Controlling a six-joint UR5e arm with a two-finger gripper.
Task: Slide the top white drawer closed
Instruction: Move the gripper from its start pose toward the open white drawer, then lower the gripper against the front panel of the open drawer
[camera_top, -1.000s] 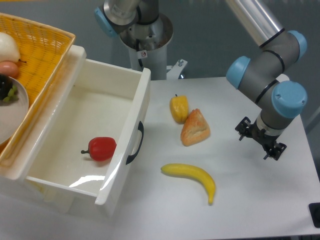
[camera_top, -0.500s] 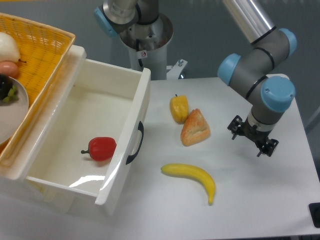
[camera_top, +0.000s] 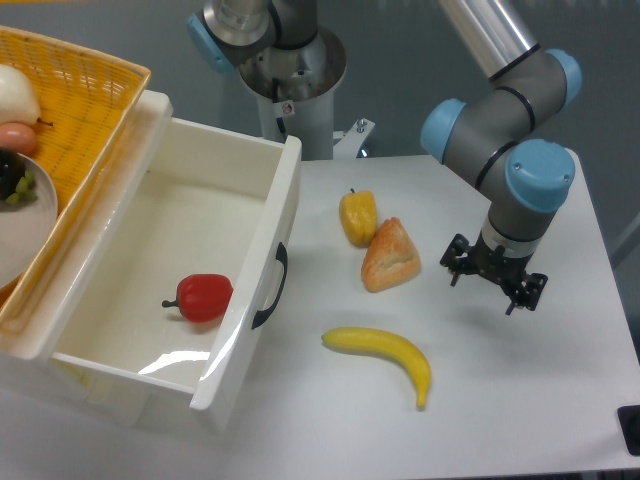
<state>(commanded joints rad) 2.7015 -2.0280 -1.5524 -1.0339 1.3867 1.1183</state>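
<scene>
The top white drawer (camera_top: 150, 215) stands pulled far out at the left. Its front panel with the curved black handle (camera_top: 271, 288) faces the table's middle. A red pepper (camera_top: 201, 297) lies inside it. My gripper (camera_top: 493, 280) hangs over the right part of the table, pointing down, well to the right of the drawer front and touching nothing. Its black finger links stand spread apart and it holds nothing; the fingertips are in view.
A yellow pepper (camera_top: 358, 216), a piece of bread (camera_top: 390, 256) and a banana (camera_top: 386, 357) lie on the table between the drawer front and my gripper. A yellow wicker basket (camera_top: 85, 95) holding food and a bowl sits on top of the drawer unit at the left.
My gripper has moved left across the table, towards the bread and the drawer. The drawer and the food have not moved.
</scene>
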